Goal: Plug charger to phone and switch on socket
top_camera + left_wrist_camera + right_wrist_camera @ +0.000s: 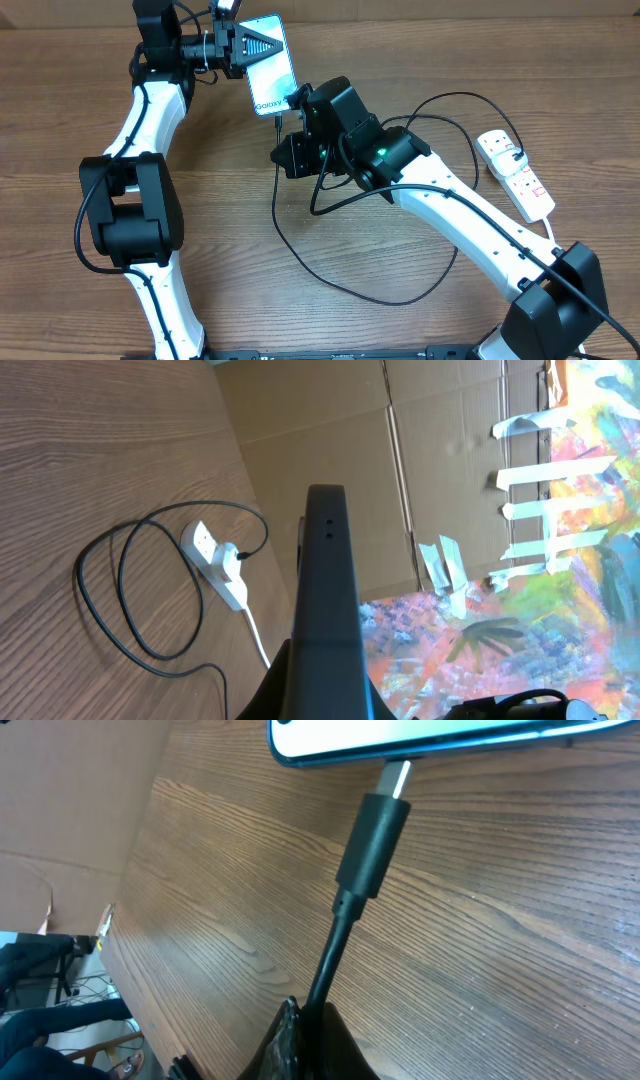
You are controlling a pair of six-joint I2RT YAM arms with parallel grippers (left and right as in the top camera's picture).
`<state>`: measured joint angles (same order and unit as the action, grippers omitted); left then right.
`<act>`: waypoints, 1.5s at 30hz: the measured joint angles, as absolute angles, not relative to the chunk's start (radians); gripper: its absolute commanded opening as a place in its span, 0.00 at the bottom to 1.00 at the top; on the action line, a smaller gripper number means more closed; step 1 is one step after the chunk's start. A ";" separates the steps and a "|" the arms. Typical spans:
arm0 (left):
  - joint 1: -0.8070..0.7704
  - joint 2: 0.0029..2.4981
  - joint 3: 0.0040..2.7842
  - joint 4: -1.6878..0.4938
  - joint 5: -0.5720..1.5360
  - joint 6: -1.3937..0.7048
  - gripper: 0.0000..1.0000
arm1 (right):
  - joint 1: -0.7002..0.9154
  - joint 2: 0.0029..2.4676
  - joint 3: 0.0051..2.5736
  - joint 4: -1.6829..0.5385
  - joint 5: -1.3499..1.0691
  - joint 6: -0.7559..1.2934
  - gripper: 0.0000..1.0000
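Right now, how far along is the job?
Only partly done: the charger's plug sits in the socket. In hand: left jaws hold the phone, right jaws hold the charger cable, its connector at the port, metal tip visible. Left: seat it fully, then the socket switch; its state is unclear.

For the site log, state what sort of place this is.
Probably an indoor lab or workshop bench: a brown wood-grain table top, brown cardboard panels as a backdrop, and a colourful painted sheet edged with pale tape strips.
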<state>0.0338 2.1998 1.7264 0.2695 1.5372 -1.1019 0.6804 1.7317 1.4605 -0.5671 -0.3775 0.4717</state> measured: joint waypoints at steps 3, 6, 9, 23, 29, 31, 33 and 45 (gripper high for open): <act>0.034 2.200 1.726 0.270 1.537 -1.102 0.04 | 0.680 1.731 1.460 -0.568 -0.374 0.472 0.04; 0.034 2.200 1.726 0.270 1.537 -1.102 0.04 | 0.680 1.731 1.460 -0.568 -0.371 0.472 0.04; 0.034 2.200 1.726 0.270 1.536 -1.102 0.04 | 0.679 1.731 1.460 -0.569 -0.367 0.471 0.04; 0.035 2.200 1.726 0.270 1.518 -1.102 0.04 | 0.647 1.732 1.460 -0.550 -0.380 0.472 0.04; 0.035 2.200 1.726 0.270 1.518 -1.108 0.04 | 0.647 1.732 1.460 -0.493 -0.422 0.492 0.04; 0.035 2.200 1.726 0.270 1.518 -1.114 0.04 | 0.647 1.732 1.460 -0.493 -0.427 0.497 0.04; 0.035 2.200 1.726 0.270 1.519 -1.125 0.04 | 0.646 1.732 1.460 -0.494 -0.437 0.502 0.04; 0.035 2.200 1.726 0.270 1.548 -1.127 0.04 | 0.627 1.735 1.460 -0.417 -0.586 0.463 0.04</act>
<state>0.0345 2.1998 1.7264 0.2695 1.5478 -1.1275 0.6270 1.7348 1.4605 -0.4171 -0.5861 0.4625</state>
